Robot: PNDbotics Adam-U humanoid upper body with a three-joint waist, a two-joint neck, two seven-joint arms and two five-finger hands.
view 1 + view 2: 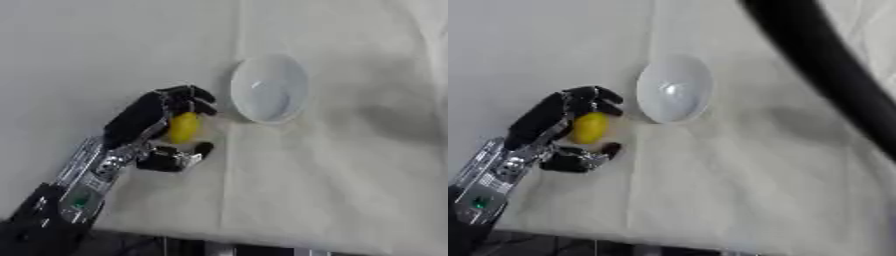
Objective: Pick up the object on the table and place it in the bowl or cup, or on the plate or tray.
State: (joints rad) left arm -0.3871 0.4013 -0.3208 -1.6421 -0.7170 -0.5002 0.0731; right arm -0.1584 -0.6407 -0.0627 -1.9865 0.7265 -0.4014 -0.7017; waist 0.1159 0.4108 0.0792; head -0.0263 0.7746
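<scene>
Yellow object (184, 127): small, oval, smooth, lemon-like; sits just left of the white bowl (269, 89), apart from its rim, enclosed by the left hand (153, 125), whose fingers curl over its top while the thumb lies below it. White bowl: round, shallow, glossy, nothing visible inside. Tablecloth (332, 175): pale, creased, with a fold running past the bowl's left edge. Dark curved band (833, 70): crosses above and right of the bowl in the right eye view. No legible writing.
</scene>
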